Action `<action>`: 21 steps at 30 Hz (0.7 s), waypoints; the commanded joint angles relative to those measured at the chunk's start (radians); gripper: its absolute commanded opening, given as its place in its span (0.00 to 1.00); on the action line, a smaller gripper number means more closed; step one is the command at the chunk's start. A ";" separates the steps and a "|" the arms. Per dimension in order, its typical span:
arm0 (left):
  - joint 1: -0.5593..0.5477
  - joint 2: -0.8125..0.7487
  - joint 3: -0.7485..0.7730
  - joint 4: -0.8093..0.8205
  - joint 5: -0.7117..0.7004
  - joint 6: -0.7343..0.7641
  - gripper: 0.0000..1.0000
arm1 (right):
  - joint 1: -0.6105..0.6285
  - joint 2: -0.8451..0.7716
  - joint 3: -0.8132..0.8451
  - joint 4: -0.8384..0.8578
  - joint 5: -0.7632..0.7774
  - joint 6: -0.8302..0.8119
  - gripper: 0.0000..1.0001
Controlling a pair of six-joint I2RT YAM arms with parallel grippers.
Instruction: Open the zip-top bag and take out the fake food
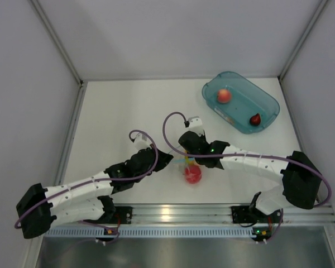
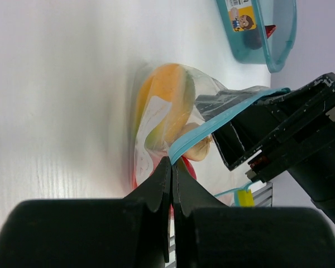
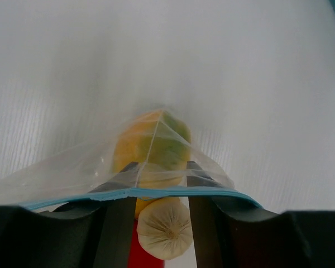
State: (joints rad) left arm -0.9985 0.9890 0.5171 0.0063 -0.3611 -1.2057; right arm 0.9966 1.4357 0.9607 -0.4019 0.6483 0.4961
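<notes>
The zip-top bag (image 2: pixel 156 120) lies between both grippers, also seen from above (image 1: pixel 188 166). My left gripper (image 2: pixel 172 160) is shut on its teal zip strip (image 2: pixel 212 123). My right gripper (image 3: pixel 162 167) reaches under the bag's upper wall. The strip (image 3: pixel 156 193) crosses its fingers (image 3: pixel 120 223). A cream garlic-like piece (image 3: pixel 166 226) shows through the gap between them and touches neither. A yellow-orange mango (image 3: pixel 151 142) sits beyond the fingertips and a red tomato ball (image 1: pixel 192 174) lies below. The pinkish peach ball (image 1: pixel 224 96) and the dark red piece (image 1: pixel 255 119) lie in the teal tub.
The teal translucent tub (image 1: pixel 266 96) stands at the back right, also visible in the left wrist view (image 2: pixel 279 44). White walls close off the left, back and right. A metal rail (image 1: pixel 167 213) runs along the near edge.
</notes>
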 commanded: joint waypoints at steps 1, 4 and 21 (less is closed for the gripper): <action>0.005 -0.012 -0.022 -0.075 -0.084 0.031 0.00 | -0.030 0.005 -0.007 -0.089 -0.081 -0.019 0.41; 0.003 -0.003 -0.006 -0.075 -0.091 0.038 0.00 | -0.029 0.025 0.015 -0.153 -0.121 0.007 0.45; -0.152 0.152 0.060 -0.075 -0.280 -0.035 0.00 | -0.029 -0.156 -0.048 -0.228 -0.355 0.058 0.53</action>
State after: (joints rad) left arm -1.1347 1.1309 0.5480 -0.0116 -0.5289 -1.2343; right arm 0.9852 1.3418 0.9081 -0.5297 0.3191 0.5362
